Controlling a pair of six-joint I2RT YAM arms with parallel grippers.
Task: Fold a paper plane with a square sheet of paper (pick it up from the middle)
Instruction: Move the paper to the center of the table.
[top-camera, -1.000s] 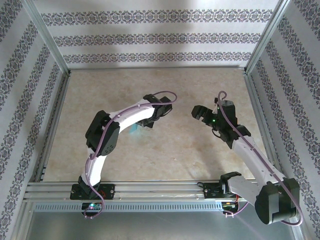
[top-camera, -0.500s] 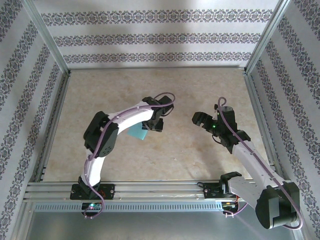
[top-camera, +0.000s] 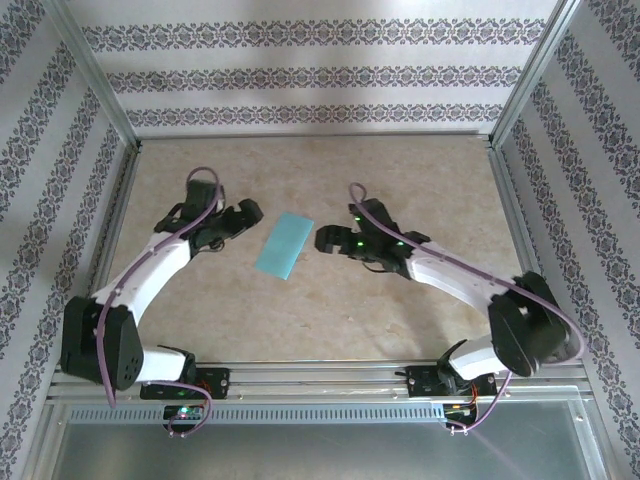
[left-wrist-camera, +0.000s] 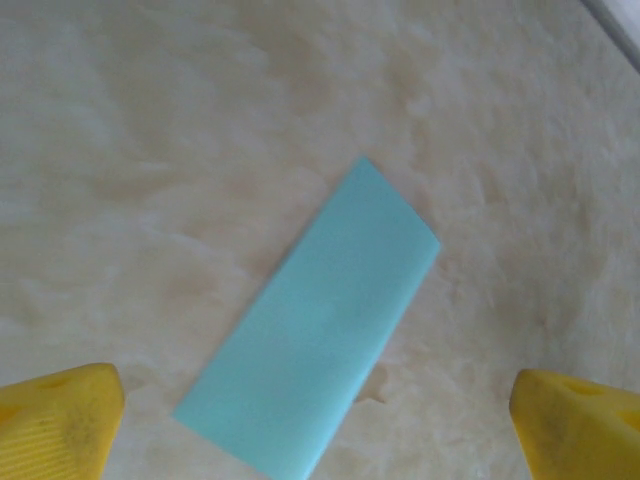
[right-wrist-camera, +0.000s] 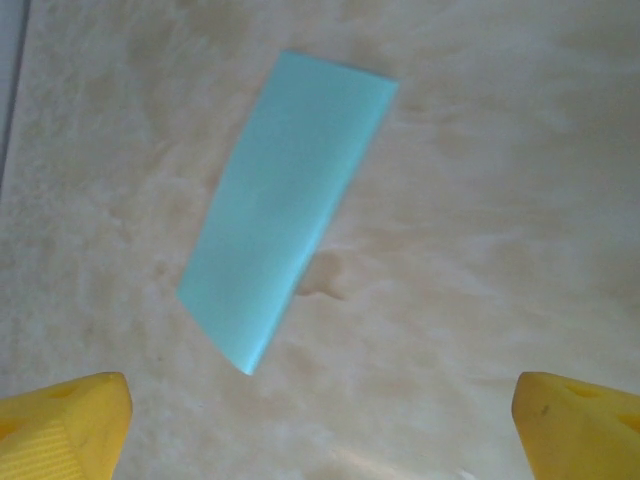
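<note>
Paper plane (top-camera: 284, 245) lay flat on the beige marbled table (top-camera: 340, 320), about mid-table, and nobody had a hold of it. From above it read as a narrow light-blue folded strip lying on a slant, its far end tipped to the right and its near end to the left.

Left gripper (top-camera: 243, 213) sat just off the strip's left side, pointed toward it, jaws spread wide with nothing in them. Right gripper (top-camera: 326, 240) faced in from the other side, near the strip's right edge. It was wide apart too, with nothing pinched. So the paper sat between the two tools, apart from both.

On the left wrist camera, the paper plane (left-wrist-camera: 315, 335) ran diagonally over the tabletop, one end cut at a slant. The yellow fingertips (left-wrist-camera: 55, 420) stood at the two bottom corners, one either side of it, not touching.

The right wrist camera told the same story. The paper plane (right-wrist-camera: 285, 205) lay flat ahead, with a small brownish mark (right-wrist-camera: 325, 275) on the table just beside its long edge. The yellow fingertips (right-wrist-camera: 60, 425) were parked far apart at the bottom corners, gripping nothing.
</note>
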